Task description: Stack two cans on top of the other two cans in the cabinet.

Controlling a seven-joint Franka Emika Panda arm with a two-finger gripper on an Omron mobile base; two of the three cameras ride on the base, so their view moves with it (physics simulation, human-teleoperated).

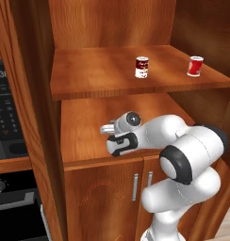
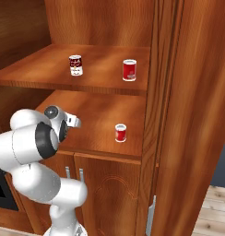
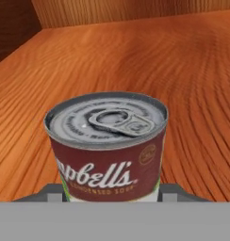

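In the hand view a small can [image 3: 107, 146] with a silver pull-tab lid and a dark red label stands upright on the lower shelf, and my gripper [image 3: 112, 194] is shut on it, one finger at each side of its base. The gripper [image 1: 108, 128] [image 2: 75, 122] reaches in over the left part of the cabinet's lower shelf [image 1: 84, 122]. A small red can with a yellowish patch [image 2: 120, 132] stands on the same shelf to the right. On the upper shelf [image 1: 88, 77] stand the red-over-white can [image 1: 142, 67] [image 2: 75, 65] and the plain red can [image 1: 195, 66] [image 2: 129, 70].
The upper shelf board [image 2: 73, 85] overhangs the gripper closely. A black oven [image 1: 6, 117] stands left of the cabinet. Two lower doors with slim metal handles [image 1: 135, 187] are closed. The cabinet's side wall [image 2: 153, 92] bounds the shelves on the right.
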